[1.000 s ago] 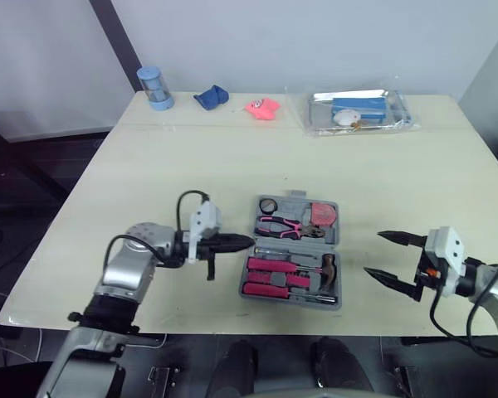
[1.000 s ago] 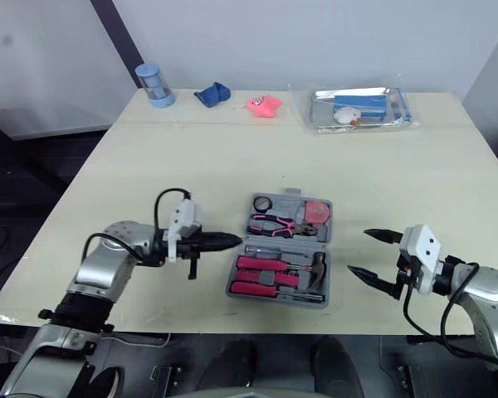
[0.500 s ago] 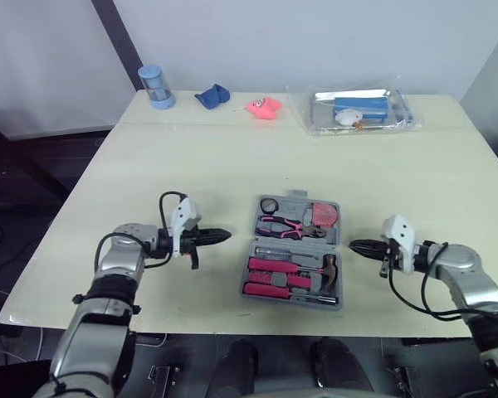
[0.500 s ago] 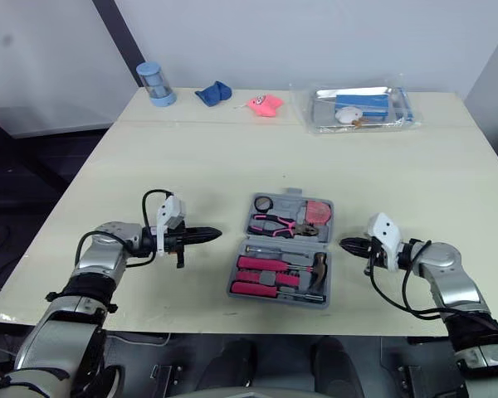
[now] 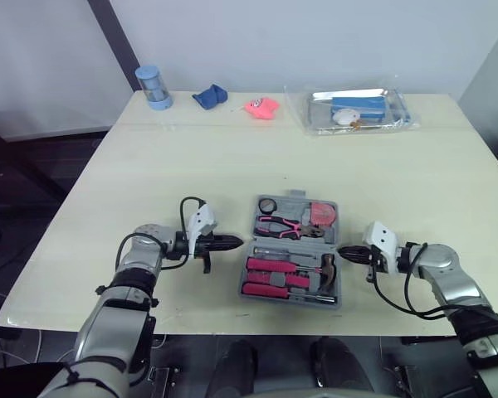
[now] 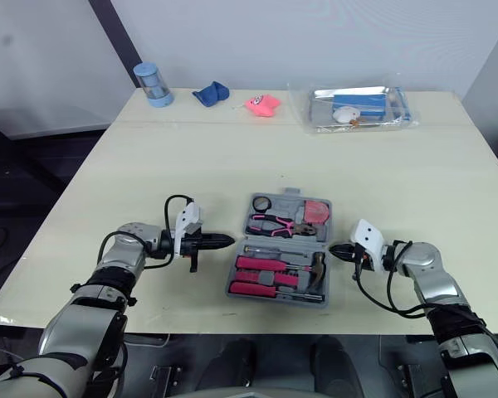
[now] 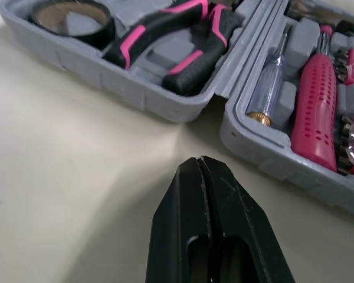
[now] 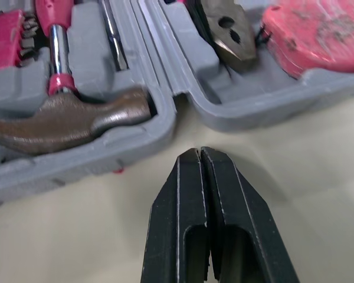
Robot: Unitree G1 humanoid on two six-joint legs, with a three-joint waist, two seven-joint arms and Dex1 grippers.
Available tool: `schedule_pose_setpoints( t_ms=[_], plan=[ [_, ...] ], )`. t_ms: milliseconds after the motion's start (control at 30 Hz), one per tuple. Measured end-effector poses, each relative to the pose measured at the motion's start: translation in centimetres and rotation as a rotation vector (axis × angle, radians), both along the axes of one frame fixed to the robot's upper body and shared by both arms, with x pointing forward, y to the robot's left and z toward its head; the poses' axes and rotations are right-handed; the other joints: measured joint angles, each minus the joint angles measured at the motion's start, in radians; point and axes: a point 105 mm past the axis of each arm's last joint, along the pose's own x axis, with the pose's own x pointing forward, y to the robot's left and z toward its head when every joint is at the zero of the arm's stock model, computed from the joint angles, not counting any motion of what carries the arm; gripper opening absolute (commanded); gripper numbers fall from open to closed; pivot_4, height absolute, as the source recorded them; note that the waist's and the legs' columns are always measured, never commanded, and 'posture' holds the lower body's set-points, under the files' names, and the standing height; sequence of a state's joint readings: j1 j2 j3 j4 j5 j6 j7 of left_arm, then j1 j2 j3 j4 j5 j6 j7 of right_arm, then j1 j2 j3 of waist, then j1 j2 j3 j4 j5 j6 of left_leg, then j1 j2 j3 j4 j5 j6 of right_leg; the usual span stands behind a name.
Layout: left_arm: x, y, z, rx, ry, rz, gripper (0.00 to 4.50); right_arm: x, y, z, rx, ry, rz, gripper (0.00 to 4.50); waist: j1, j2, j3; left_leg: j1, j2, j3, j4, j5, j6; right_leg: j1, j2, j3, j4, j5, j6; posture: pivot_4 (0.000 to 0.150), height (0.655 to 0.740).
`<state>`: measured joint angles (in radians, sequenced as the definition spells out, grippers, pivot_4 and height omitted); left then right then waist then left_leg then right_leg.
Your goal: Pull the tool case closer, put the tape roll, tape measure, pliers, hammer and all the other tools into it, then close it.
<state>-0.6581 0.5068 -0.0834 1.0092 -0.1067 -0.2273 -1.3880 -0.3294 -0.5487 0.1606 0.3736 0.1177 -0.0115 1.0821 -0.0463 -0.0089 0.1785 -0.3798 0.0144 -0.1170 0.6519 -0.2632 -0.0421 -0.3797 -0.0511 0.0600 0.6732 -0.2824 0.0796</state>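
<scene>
We hold our left gripper (image 5: pixel 237 242) with its fingers pressed together on nothing, its tip just beside the left wall of the open tool case (image 5: pixel 291 301), near the hinge. Just beyond it lie the pliers (image 7: pixel 171 44) and tape roll (image 7: pixel 71 15). Our right gripper (image 5: pixel 343 250), likewise closed and empty, points at the opposite wall, with the hammer (image 8: pixel 65 124) head and tape measure (image 8: pixel 318 29) just ahead of it
</scene>
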Motion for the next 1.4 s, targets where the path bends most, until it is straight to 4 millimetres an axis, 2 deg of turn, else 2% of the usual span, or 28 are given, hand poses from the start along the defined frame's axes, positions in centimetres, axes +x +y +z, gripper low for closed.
schedule_pose_setpoints(
  t_ms=[533,1033,1233,1400],
  plan=[
    [0.7,-2.0,-0.3,0.004,-0.021,-0.022,0.00,0.2,0.4,0.3,0.003,-0.021,0.015,0.07,-0.001,0.000,0.000,0.000,0.000,0.000,0.000,0.000,0.000,0.000,0.000,0.000,0.000,0.000,0.000,0.150,0.7400],
    [0.9,-2.7,-0.4,0.004,-0.033,-0.019,0.00,0.2,0.5,0.2,0.001,-0.016,0.017,0.07,0.000,0.000,0.000,0.000,0.000,-0.001,0.000,0.000,0.000,0.000,0.000,0.000,0.001,0.000,0.000,0.150,0.7400],
    [-0.4,-3.0,-0.8,-0.003,-0.017,-0.060,0.00,-0.2,0.5,0.1,0.009,0.014,0.033,0.07,0.000,0.000,0.000,0.000,0.000,-0.001,0.000,0.000,0.000,0.000,0.000,0.000,0.000,0.000,0.000,0.150,0.7400],
    [-2.6,-3.3,-1.3,-0.007,0.016,-0.106,0.00,-0.8,0.1,-0.1,0.003,0.042,0.045,0.07,0.002,0.000,0.000,0.000,0.000,-0.001,0.000,0.000,0.000,0.000,0.000,0.000,0.000,0.000,0.000,0.150,0.7400]
  ],
)
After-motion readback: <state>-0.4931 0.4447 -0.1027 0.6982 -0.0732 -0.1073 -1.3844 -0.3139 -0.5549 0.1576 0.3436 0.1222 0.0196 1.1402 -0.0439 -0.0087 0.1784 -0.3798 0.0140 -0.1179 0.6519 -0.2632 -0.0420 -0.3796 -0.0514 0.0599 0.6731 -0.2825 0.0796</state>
